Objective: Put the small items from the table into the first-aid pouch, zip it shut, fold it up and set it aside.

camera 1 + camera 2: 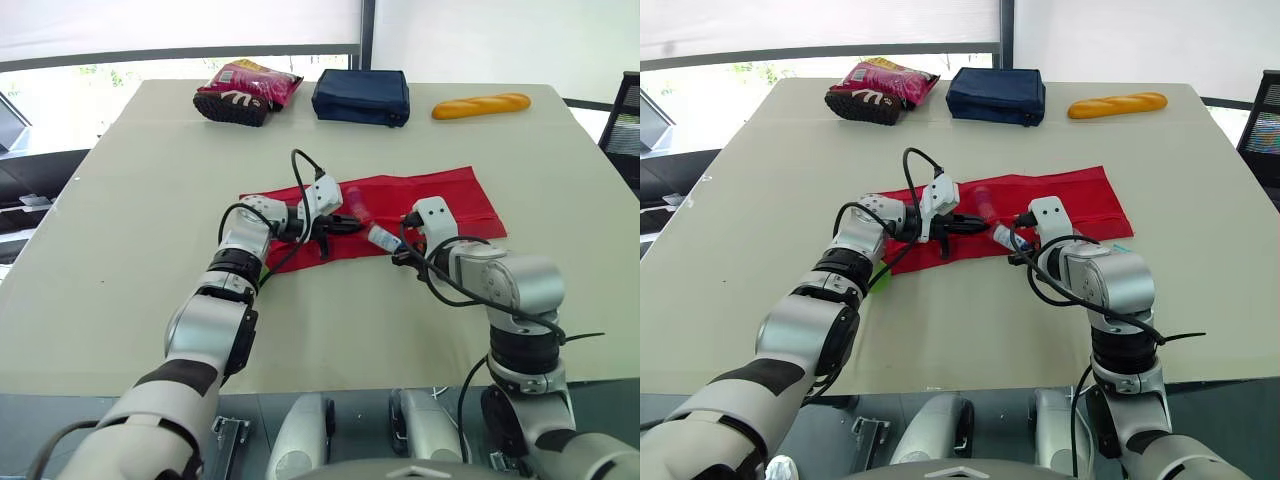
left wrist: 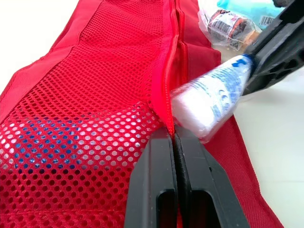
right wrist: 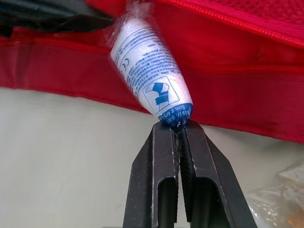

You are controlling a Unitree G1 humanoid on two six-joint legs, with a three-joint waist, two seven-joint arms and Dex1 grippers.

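A red pouch (image 1: 425, 200) is spread flat at the middle of the counter (image 1: 140, 200), its long side running left to right. The left claw (image 2: 174, 141) is clenched on the pouch's fabric at the near left part, right where the zipper (image 2: 164, 61) runs along the edge of a mesh pocket (image 2: 85, 109); red fabric is seen pinched between the two black fingers. Something blue can be made out through the mesh, but what it is cannot be told.

A bandage roll (image 3: 149, 71), white with blue print and sealed in clear wrap, is grasped by its blue end in the right claw (image 3: 179, 129), whose fingers are closed tightly on it. The roll is held tilted, with its free end against the pouch at the zipper line, just beside the left claw's tips. The right claw itself is seen at the near edge of the pouch, to the right of the left claw.

A small wrapped packet (image 2: 228, 28) and a teal item (image 2: 247, 7) are seen on the counter just beside the pouch's near edge, close to the right claw.

Along the far edge of the counter, a pink snack bag (image 1: 248, 88), a navy bag (image 1: 362, 96) and a bread loaf (image 1: 481, 104) are lined up from left to right, well apart from the pouch.
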